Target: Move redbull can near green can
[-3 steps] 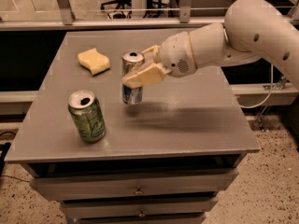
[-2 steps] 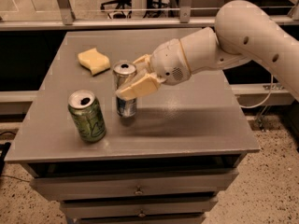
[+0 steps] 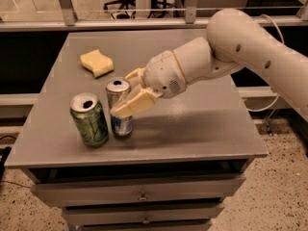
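The redbull can (image 3: 119,109) is slim and silver with blue patches. It stands on the grey table (image 3: 192,124) near the front left. The green can (image 3: 89,119) is wider, light green with pale swirls, and stands just left of the redbull can, almost touching it. My gripper (image 3: 129,96) reaches in from the right on the white arm (image 3: 231,52). Its cream fingers (image 3: 134,105) are opening around the upper middle of the redbull can.
A yellow sponge (image 3: 96,62) lies at the back left of the table. Drawers (image 3: 142,196) sit under the table's front edge. A rail and a window ledge run behind the table.
My gripper has carried the redbull can left and toward the front of the table, down next to the green can. The green can and the sponge have not moved.
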You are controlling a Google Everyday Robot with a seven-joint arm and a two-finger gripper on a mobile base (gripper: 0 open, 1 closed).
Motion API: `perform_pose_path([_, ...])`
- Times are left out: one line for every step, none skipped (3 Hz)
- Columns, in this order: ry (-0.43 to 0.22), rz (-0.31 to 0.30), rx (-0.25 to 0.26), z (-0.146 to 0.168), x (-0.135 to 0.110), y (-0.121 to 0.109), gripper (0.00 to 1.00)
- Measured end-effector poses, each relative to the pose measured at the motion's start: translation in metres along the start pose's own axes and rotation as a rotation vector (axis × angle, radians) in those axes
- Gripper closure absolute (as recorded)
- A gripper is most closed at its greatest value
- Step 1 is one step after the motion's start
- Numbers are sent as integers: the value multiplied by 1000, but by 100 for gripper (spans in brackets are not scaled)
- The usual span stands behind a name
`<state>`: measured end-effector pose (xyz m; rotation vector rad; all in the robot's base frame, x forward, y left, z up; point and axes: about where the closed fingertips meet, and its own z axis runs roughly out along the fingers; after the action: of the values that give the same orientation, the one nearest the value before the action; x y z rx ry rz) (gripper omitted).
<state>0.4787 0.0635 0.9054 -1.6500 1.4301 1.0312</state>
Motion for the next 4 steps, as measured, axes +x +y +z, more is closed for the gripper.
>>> perform_pose_path([-7,-55,-17,8,1,6,54])
perform_pose_path([-1,-96,-25,11,2,8,23])
perform_pose_path([3,-118,-26,12,2,9,1])
perform_pose_path([17,-134,-26,10,2,7,0])
